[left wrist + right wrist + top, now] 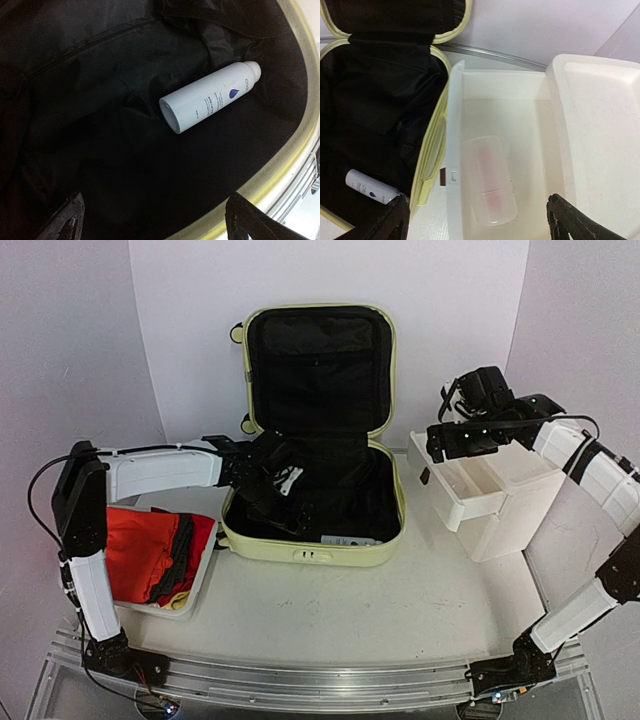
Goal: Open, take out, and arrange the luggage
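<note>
Bright, even, soft-shadowed. Dim and grainy inside the suitcase [100,125] ahead of the left claw [157,220]; washed out over the drawer [505,112] by the right claw [480,222].

top: overhead, wide | wrists: close, looking down | shared: luggage [310,552] interior

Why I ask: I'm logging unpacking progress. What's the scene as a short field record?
luggage: open, lid upright
inside luggage: white spray bottle lying on black lining
drawer: pulled out, translucent container lying inside
basket: red and dark clothes
left gripper: open, inside the luggage, clear of the bottle
right gripper: open, above the drawer
</note>
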